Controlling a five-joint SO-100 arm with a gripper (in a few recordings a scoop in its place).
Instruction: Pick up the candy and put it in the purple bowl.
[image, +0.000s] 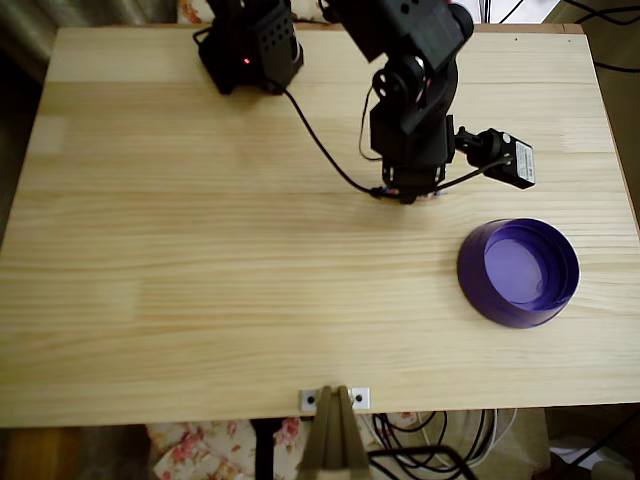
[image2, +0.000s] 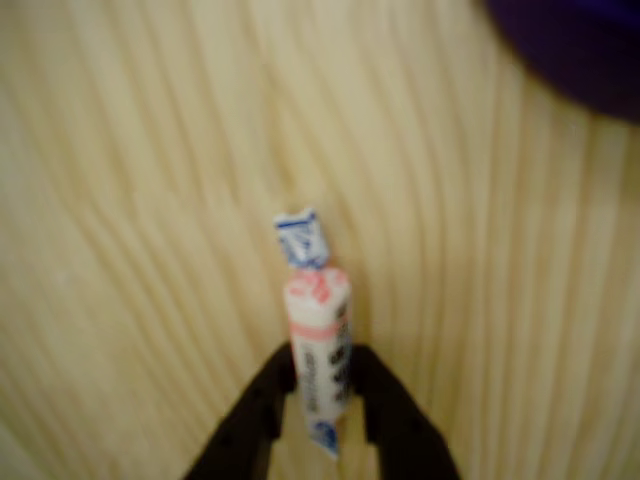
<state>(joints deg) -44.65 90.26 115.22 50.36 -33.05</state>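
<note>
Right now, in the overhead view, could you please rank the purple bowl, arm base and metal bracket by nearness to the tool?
1. purple bowl, lower right of the tool.
2-3. arm base, upper left, and metal bracket, front edge: too close to call.

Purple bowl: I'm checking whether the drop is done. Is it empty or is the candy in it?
Empty: the purple bowl shows only its bare violet floor; the candy sits pinched in the claw.

In the wrist view, the candy (image2: 318, 345) sits between the gripper (image2: 322, 400) fingers, purple bowl (image2: 575, 50) upper right.
</note>
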